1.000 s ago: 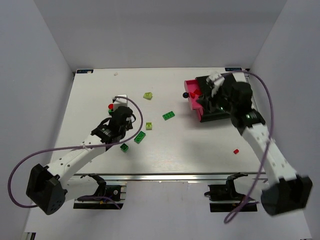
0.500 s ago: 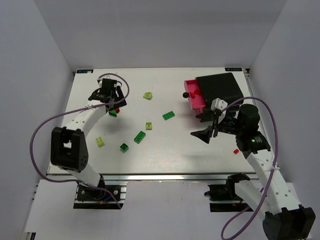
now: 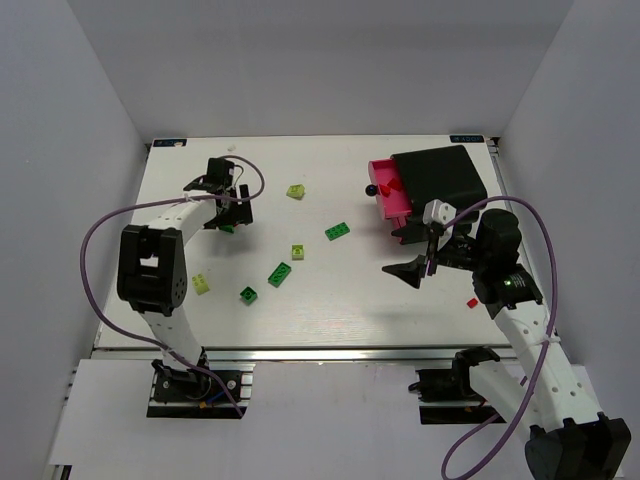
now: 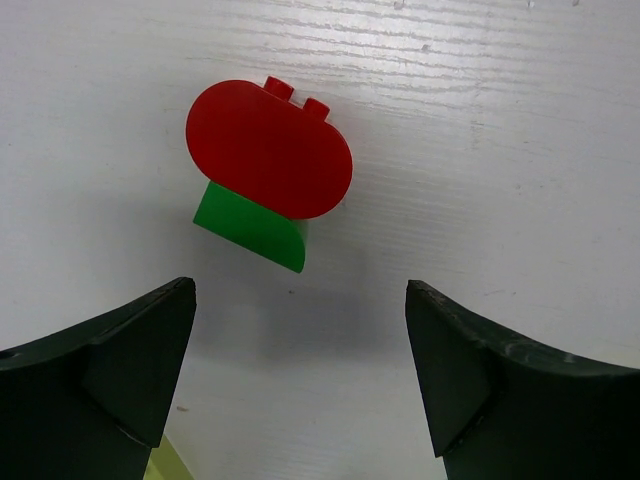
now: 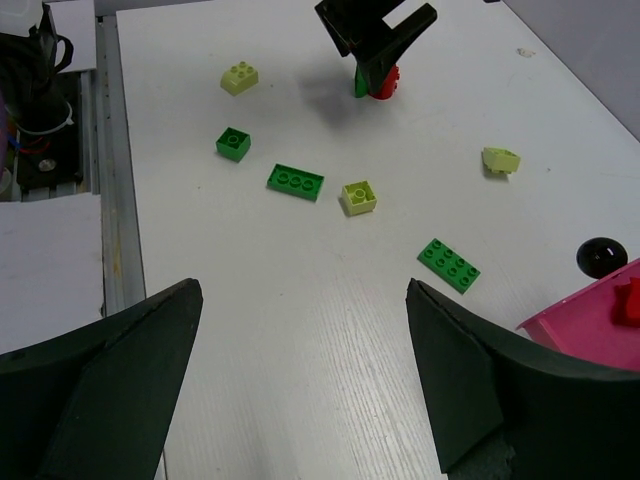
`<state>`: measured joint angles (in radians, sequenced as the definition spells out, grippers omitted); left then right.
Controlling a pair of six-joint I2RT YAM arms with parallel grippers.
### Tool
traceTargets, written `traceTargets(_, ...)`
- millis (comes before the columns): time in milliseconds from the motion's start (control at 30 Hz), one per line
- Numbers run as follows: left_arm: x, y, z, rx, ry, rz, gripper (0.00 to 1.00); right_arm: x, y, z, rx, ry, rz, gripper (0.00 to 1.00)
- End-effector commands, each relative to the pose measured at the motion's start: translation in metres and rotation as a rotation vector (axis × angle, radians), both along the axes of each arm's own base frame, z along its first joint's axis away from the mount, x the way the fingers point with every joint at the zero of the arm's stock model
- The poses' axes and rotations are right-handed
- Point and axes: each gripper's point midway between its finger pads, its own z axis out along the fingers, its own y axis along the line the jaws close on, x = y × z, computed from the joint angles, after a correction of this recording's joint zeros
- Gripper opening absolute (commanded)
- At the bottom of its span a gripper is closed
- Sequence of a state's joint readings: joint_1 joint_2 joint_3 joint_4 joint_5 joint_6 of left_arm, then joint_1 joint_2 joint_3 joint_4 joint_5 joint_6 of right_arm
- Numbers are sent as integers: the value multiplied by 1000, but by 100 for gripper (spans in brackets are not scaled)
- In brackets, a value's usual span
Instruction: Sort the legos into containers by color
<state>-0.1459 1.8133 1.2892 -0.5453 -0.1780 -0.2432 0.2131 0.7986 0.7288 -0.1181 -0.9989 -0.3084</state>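
Observation:
The containers (image 3: 440, 178) are a black box at the back right with a magenta drawer (image 3: 384, 196) pulled out; red legos (image 3: 392, 185) lie in it. A red rounded lego (image 4: 268, 148) sits on a green lego (image 4: 250, 222) just ahead of my open, empty left gripper (image 4: 300, 360), which hangs over that pair (image 3: 228, 224) at the back left. My right gripper (image 3: 412, 270) hovers open and empty in front of the drawer. Green legos (image 3: 338, 231) (image 3: 280, 273) (image 3: 248, 294), lime ones (image 3: 296, 190) (image 3: 298, 251) (image 3: 201, 284) and a small red one (image 3: 473, 302) lie scattered on the table.
The drawer's round dark knob (image 5: 602, 256) sticks out toward the table's middle, with the magenta drawer (image 5: 590, 315) at the right edge of the right wrist view. That view also shows the left gripper (image 5: 375, 35) over the red lego (image 5: 384, 84), and a green flat lego (image 5: 449, 264).
The right gripper has drawn back from over the drawer to the table in front of it and opened. The left gripper moved to the back left over the red-and-green pair and opened wide.

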Motion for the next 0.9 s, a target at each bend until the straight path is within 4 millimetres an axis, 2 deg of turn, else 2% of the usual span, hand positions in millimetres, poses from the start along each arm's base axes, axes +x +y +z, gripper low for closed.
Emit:
traceTargets(0, 13, -1, 10, 6, -40, -48, 95, 2, -1, 1, -5, -26, -4, 88)
traceTargets(167, 17, 5, 0, 45, -27, -51, 95, 4, -3, -1, -10, -29, -15, 88)
traceTargets(267, 20, 15, 0, 76, -35, -35, 94, 5, -3, -2, -11, -27, -16, 88)
traceTargets(467, 26, 21, -5, 116, -34, -37, 93, 6, -3, -5, -16, -20, -15, 88)
traceTargets(733, 34, 16, -22, 106, -14, -73, 91, 8, -3, -7, -24, -25, -17, 88)
traceTargets(867, 36, 14, -28, 97, -9, -79, 85, 9, -3, -9, -29, -22, -15, 88)
